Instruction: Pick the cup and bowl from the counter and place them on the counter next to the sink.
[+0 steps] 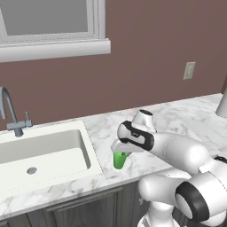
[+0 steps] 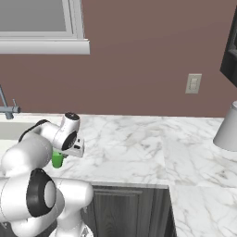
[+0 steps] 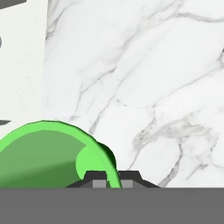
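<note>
My end effector (image 3: 112,178) is pressed tight on the rim of the cup (image 1: 119,160), one finger inside the wall and one outside, as the hand view shows. The cup hangs upright under my hand, low over the worktop (image 1: 177,119), just beside the right edge of the sink (image 1: 53,153). I cannot tell from these views whether its base touches the marble yet.

This looks like the set-down of the cup. To do it well I should lower straight down and keep the cup level, so that the base meets the marble flat and not on one edge. It should land on the marble strip, not on the sink's lip, and back from the front edge of the worktop. Then I should spread the fingers only enough to free the thin wall and lift straight up, so the inner finger does not drag the cup over.

My arm reaches forward and left from the base, forearm nearly level, wrist bent so the hand points down at the worktop.
</note>
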